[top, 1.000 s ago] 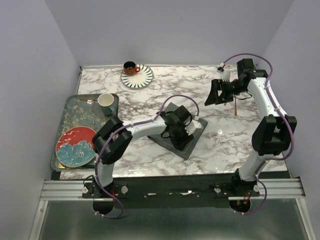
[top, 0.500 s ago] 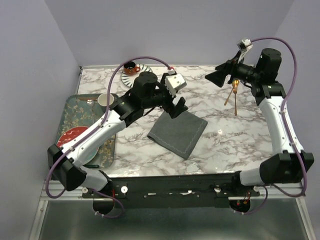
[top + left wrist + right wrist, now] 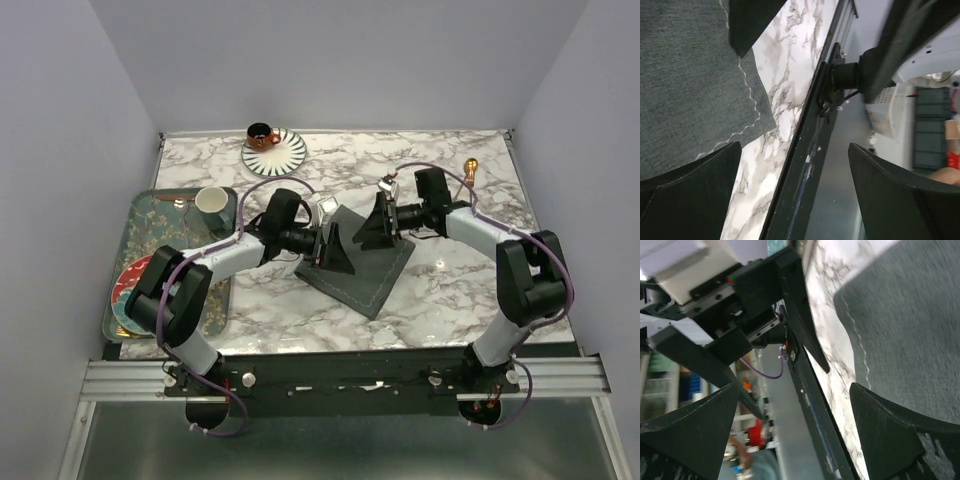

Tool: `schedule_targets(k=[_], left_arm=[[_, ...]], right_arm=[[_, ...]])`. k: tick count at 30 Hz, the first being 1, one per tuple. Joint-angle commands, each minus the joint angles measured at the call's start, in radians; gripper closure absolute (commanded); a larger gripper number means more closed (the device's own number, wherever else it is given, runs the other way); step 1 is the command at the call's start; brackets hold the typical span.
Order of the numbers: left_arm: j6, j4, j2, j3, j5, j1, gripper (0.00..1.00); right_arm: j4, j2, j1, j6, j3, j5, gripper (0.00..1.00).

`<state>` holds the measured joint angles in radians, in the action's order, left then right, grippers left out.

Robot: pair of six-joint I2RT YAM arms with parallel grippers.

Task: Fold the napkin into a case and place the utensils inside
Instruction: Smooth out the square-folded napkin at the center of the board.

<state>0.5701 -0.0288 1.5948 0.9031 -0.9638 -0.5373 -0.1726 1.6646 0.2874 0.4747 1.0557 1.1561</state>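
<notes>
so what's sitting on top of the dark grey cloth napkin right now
Nothing lies on the visible dark grey cloth napkin. The open left gripper and open right gripper hang over its far half, hiding the cloth beneath them. A gold metal utensil lies apart, far right.

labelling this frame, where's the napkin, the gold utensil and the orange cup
napkin (image 3: 372, 280), top view, bare cloth towards its near corner
gold utensil (image 3: 470, 165), top view, its rounded head
orange cup (image 3: 263, 136), top view, its body
</notes>
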Motion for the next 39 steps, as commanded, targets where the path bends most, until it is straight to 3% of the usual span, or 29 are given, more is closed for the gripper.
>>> schedule_targets(k=[1, 8, 13, 20, 25, 29, 33, 39], left_arm=[[0.23, -0.361, 0.1, -0.069, -0.171, 0.039, 0.01], [0.24, -0.402, 0.272, -0.055, -0.2, 0.131, 0.02], [0.133, -0.28, 0.33, -0.056, -0.17, 0.165, 0.03], [0.037, -0.198, 0.407, -0.064, -0.154, 0.181, 0.04], [-0.007, -0.159, 0.41, -0.049, -0.19, 0.194, 0.08], [-0.096, 0.027, 0.254, 0.052, -0.201, 0.175, 0.11], [-0.017, 0.035, 0.177, 0.18, -0.106, 0.169, 0.14], [0.243, -0.112, 0.335, 0.428, 0.033, 0.135, 0.13]], right_arm=[[0.107, 0.119, -0.002, 0.102, -0.063, 0.08, 0.0], [0.01, 0.21, 0.007, -0.008, -0.085, -0.033, 0.0], [-0.134, 0.277, 0.007, -0.11, -0.054, -0.18, 0.0], [-0.206, 0.322, 0.006, -0.134, -0.054, -0.257, 0.0], [-0.237, 0.314, 0.002, -0.182, -0.051, -0.23, 0.0], [-0.243, 0.169, 0.001, -0.22, 0.009, -0.037, 0.0], [-0.237, 0.074, -0.02, -0.2, 0.121, 0.004, 0.0], [-0.139, 0.15, -0.114, -0.049, 0.171, -0.004, 0.0]])
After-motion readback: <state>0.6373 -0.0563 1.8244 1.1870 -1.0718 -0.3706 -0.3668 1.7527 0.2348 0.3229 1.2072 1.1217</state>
